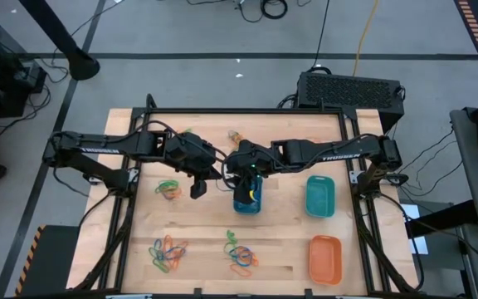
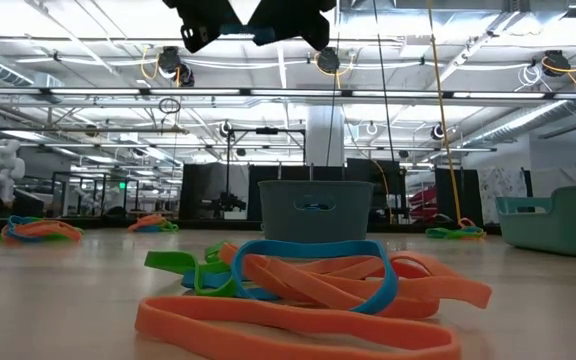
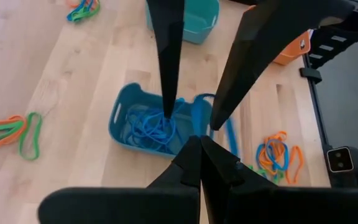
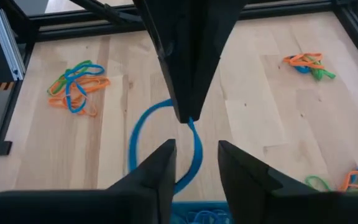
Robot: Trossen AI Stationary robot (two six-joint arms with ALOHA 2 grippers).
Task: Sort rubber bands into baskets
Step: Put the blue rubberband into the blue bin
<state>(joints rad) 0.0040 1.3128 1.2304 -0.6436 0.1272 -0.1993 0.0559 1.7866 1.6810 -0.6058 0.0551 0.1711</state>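
A blue basket (image 3: 124, 118) stands mid-table with several blue rubber bands (image 3: 149, 129) lying in it. Both grippers hang above it, fingertips close together. My left gripper (image 3: 199, 148) is shut, with one blue rubber band (image 4: 137, 140) looping down from its tips. My right gripper (image 4: 194, 158) is open; its fingers stand on either side of the loop's lower part, over the basket. Whether they touch the loop cannot be told. The teal basket (image 1: 319, 196) and the orange basket (image 1: 324, 257) stand toward the table's right edge. My left gripper pinches the blue rubber band's upper part (image 4: 190, 124) between its shut fingertips, slanting down from the table's left. The band hangs below the tips as a slack open loop, clear of the table, its lower end (image 4: 182, 182) high above the blue basket.
Mixed piles of orange, green and blue bands lie on the table: one at the left (image 1: 168, 189), two near the front edge (image 1: 167, 253) (image 1: 241, 254). A small object (image 1: 236, 135) lies at the far side. A black frame (image 1: 351, 166) borders the wooden top.
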